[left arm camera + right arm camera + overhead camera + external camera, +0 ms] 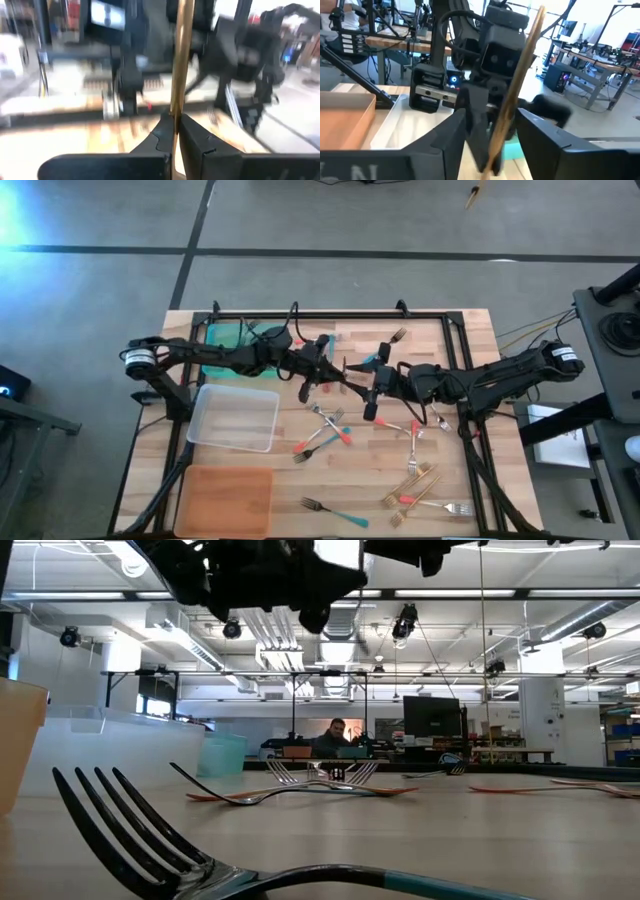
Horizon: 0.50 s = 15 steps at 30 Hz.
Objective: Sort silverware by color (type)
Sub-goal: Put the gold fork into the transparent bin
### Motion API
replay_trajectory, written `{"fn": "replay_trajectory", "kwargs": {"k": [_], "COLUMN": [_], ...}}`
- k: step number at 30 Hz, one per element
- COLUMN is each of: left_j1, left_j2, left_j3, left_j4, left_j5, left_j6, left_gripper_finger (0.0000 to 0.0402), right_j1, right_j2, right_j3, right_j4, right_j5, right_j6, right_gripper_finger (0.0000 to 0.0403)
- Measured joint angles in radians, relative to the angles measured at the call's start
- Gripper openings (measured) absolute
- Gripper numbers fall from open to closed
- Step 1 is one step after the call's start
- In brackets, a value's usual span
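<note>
Handover item: gold fork [179,60], mid-air above the surface centre, clamped in left gripper [176,131]; right gripper [490,131] stands spread around it. Advice: right arm backs straight off without nudging the fork.

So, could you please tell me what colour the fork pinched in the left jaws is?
Gold fork, clearest in the left wrist view.

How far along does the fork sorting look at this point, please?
Nothing looks sorted: the clear tray and orange tray look empty. In hand: a gold fork, pinched by the left claw in mid-air, between the right claw's open fingers. Left: the forks scattered across the table.
</note>
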Motion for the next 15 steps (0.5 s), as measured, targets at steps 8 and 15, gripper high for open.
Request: {"fn": "replay_trajectory", "kwargs": {"k": [8, 15], "left_j1": [-0.001, -0.058], "left_j2": [-0.260, -0.509], "left_j3": [0.006, 0.004], "left_j4": [-0.814, -1.422], "left_j5": [-0.401, -0.703], "left_j6": [0.156, -0.099], "left_gripper_finger": [0.0000, 0.0000], "right_j1": [0.000, 0.000], "right_j2": [-0.101, -0.145], "right_j3": [0.000, 0.000], "right_j4": [-0.133, -0.347], "right_j5": [0.001, 0.001], "right_j6": [0.020, 0.145], "right_gripper_finger": [0.0172, 0.0160]}}
